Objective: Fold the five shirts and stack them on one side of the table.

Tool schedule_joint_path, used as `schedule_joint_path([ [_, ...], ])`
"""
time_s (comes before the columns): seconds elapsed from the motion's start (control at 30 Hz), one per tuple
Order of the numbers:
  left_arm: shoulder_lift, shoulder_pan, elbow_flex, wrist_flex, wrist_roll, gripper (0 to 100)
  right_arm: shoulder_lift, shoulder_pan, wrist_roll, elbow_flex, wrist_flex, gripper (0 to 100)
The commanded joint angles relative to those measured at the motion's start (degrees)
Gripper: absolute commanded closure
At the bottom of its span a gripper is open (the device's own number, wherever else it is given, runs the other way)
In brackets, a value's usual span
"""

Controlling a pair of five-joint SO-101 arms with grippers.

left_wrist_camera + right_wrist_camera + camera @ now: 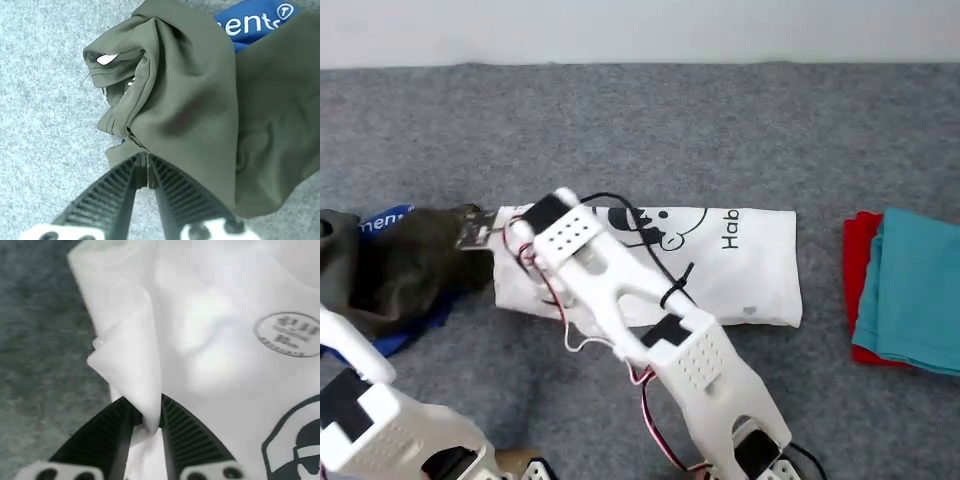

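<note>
A white shirt (720,265) with a black print lies partly folded across the middle of the table. My right gripper (498,238) is at its left end, and in the right wrist view it (147,422) is shut on a raised fold of the white shirt (215,340). At the far left an olive shirt (405,265) lies bunched over a blue shirt (390,218). My left gripper (146,170) is shut above the olive shirt's (200,115) hem, with no cloth in its fingers. Folded red (860,270) and teal (915,290) shirts are stacked at the right.
Grey carpet-like table surface (650,130) stretches open behind the shirts up to the pale wall. The right arm (670,350) crosses the front middle, with loose cables along it. The left arm's base (370,420) fills the front left corner.
</note>
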Motion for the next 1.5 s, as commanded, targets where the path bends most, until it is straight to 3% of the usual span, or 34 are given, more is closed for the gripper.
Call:
schedule_joint_path([
  [0.0,-1.14,0.26,-0.48,-0.97,-0.53,98,-0.40,2.59,0.62,-3.08,-3.03,98.8],
  [0.13,-1.05,0.26,-0.48,-0.97,-0.53,98,-0.48,2.68,0.53,-3.08,-5.49,97.7],
  [0.37,-1.14,0.26,-0.48,-0.97,-0.53,98,-0.31,3.82,0.18,-5.98,-5.76,82.1],
  [0.63,-1.14,0.26,-0.48,-0.97,-0.53,98,-1.19,7.34,0.18,-6.24,-6.90,82.9],
  [0.8,-1.23,0.26,-0.48,-0.97,-0.53,98,-3.65,4.70,0.18,-8.62,1.89,99.7],
  [1.0,-1.23,0.26,-0.48,-0.97,-0.53,98,-4.26,0.04,0.00,-9.93,12.97,98.8],
  [1.47,-1.32,1.14,-0.40,-0.53,-0.35,98,3.56,11.03,0.44,-10.20,-1.89,98.8],
])
